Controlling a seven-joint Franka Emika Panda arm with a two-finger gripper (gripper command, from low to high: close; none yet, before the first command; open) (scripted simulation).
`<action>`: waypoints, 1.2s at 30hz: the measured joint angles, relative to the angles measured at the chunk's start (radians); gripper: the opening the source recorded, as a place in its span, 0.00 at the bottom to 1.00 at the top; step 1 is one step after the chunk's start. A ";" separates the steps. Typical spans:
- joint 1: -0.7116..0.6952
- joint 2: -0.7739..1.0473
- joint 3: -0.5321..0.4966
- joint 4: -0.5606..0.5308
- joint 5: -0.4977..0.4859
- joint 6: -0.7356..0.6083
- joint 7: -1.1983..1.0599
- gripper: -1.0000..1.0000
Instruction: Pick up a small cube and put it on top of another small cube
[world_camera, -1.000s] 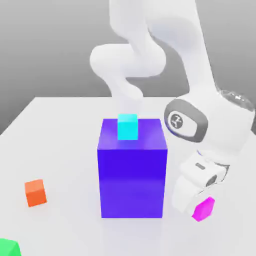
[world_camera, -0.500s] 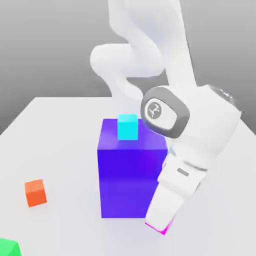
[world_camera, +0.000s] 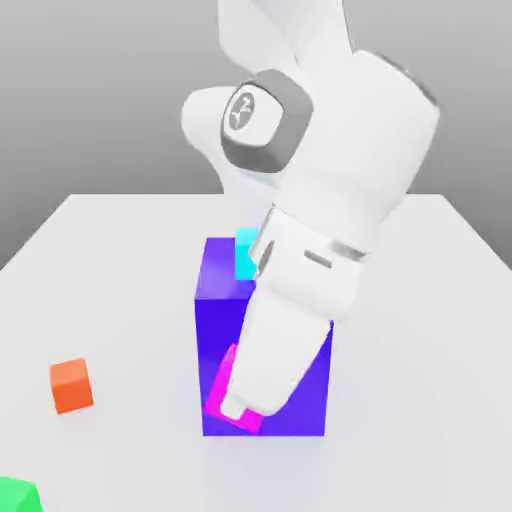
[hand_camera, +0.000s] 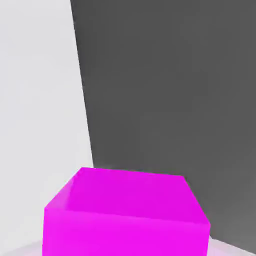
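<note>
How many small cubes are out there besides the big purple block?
4: a magenta cube held at the gripper, a cyan cube atop the block, an orange cube on the table's left, a green cube at the bottom-left corner. The arm may hide others.

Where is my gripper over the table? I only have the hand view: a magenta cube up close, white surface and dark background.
Observer: In the exterior view the gripper hangs in front of a tall blue-purple block, low against its front face, with the magenta cube shut in it.
Operator: Is there anything on that block?
Observer: Yes, a cyan cube sits on its top, partly hidden behind the arm.
Operator: Are there any other cubes around?
Observer: An orange cube lies on the table toward the exterior view's left, well apart from the block.
</note>
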 joint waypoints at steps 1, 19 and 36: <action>-0.008 -0.012 -0.002 0.004 0.011 0.001 -0.043 0.00; -0.093 -0.135 -0.126 0.071 0.332 0.056 -0.907 0.00; -0.187 -0.002 -0.226 0.146 0.728 0.055 -1.792 0.00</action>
